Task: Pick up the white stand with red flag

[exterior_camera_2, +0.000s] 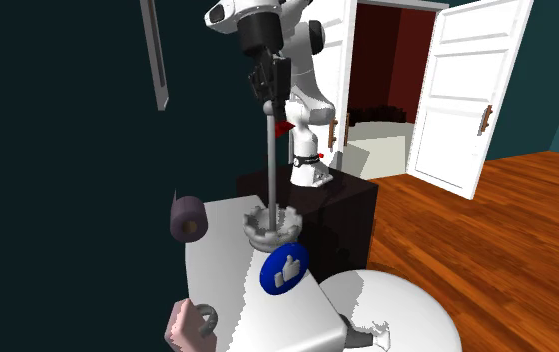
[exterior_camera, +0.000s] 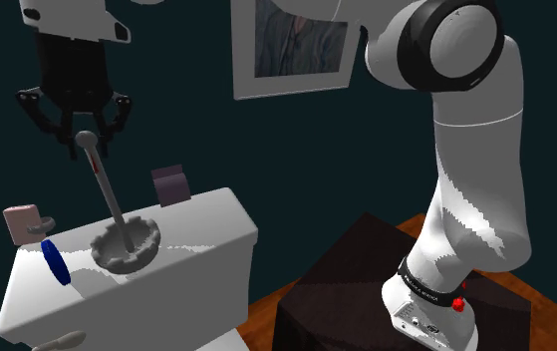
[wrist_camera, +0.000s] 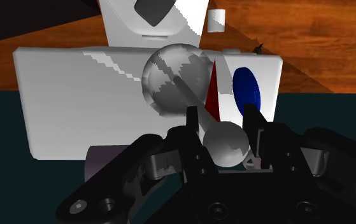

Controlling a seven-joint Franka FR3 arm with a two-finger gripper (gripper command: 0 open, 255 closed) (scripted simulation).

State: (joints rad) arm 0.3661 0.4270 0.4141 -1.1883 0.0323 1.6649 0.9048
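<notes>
Black two-finger gripper (wrist_camera: 223,119), fingers spread, straddles the ball top of grey round-based red-flag stand (exterior_camera: 110,204), its pole running directly below.

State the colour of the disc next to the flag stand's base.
Blue disc, with a white thumbs-up; the second exterior view shows it best.

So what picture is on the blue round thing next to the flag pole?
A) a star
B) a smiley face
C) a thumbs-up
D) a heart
C: in the second exterior view the blue disc has a white thumbs-up on it. It sits on the white tank just in front of the stand.
</notes>
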